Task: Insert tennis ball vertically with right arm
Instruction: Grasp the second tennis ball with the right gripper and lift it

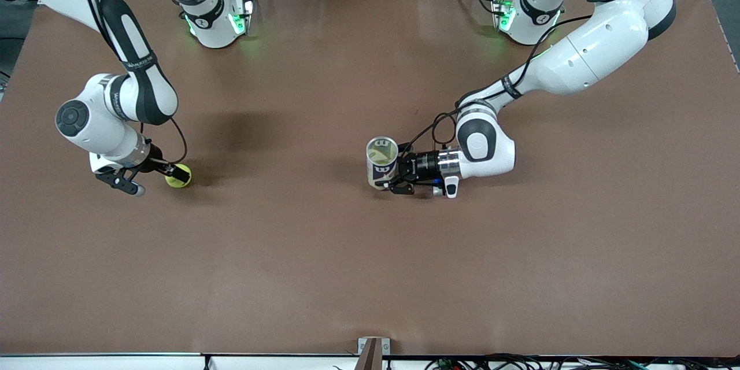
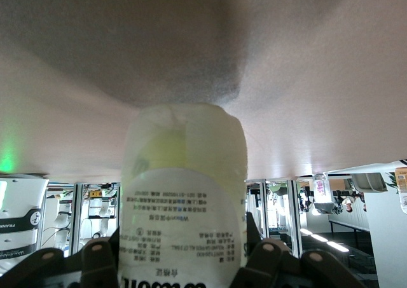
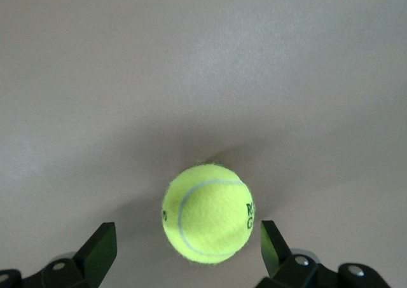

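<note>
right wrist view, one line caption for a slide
Open right pincer straddling the tennis ball on the brown table.

can: mouth cut off in left wrist view | label print blurred

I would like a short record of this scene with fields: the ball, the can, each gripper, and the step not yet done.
ball: tennis ball on the table, toward the right arm's end
can: clear ball can, upright, mouth up, near the table's middle
left gripper: left gripper closed on the can's side
right gripper: right gripper open, fingers on either side of the ball, not gripping
not yet done: ball not lifted, not in the can
</note>
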